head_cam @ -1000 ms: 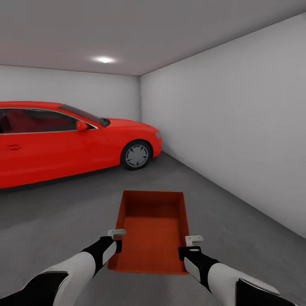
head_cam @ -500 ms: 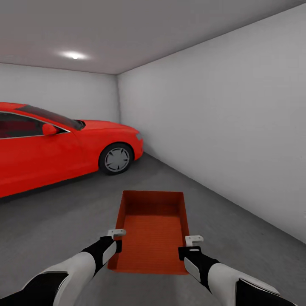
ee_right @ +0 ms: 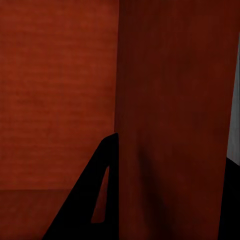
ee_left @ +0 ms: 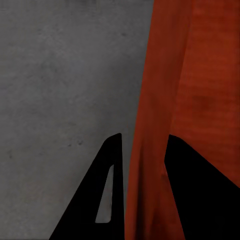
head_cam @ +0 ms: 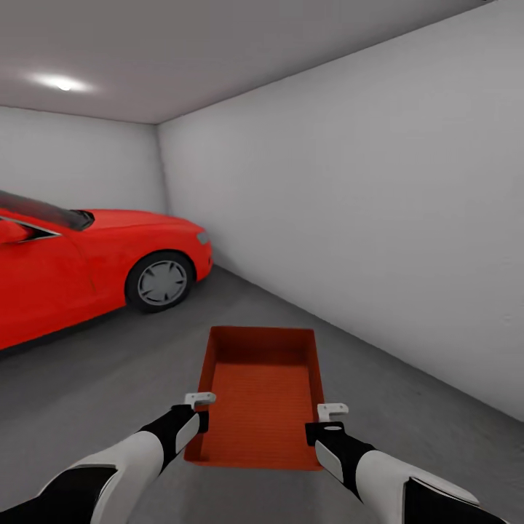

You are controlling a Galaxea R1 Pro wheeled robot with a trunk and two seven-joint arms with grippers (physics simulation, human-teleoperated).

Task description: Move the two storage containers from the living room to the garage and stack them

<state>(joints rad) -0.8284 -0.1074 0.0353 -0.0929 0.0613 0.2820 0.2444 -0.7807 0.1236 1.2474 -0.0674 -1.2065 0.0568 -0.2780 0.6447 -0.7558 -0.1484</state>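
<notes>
I am in the garage, carrying one orange-red storage container [head_cam: 262, 393] in front of me, held level above the dark grey concrete floor [head_cam: 109, 371]. My left gripper [head_cam: 198, 421] is shut on its left long wall near the close end. My right gripper [head_cam: 322, 431] is shut on the right long wall. In the left wrist view the black fingers [ee_left: 107, 190] straddle the ribbed wall [ee_left: 155, 125]. In the right wrist view the gripper [ee_right: 170, 150] clamps the other wall [ee_right: 170, 75], with the bin's inside beside it. The living room is out of view.
A red car [head_cam: 87, 262] stands at the left, its front wheel [head_cam: 161, 282] facing me. A grey-white side wall [head_cam: 364, 218] runs along the right to the back corner. Open concrete lies ahead between car and wall.
The whole view has swung to the right: the car and the back corner sit further left in the picture. The container and both grippers keep the same place in it.
</notes>
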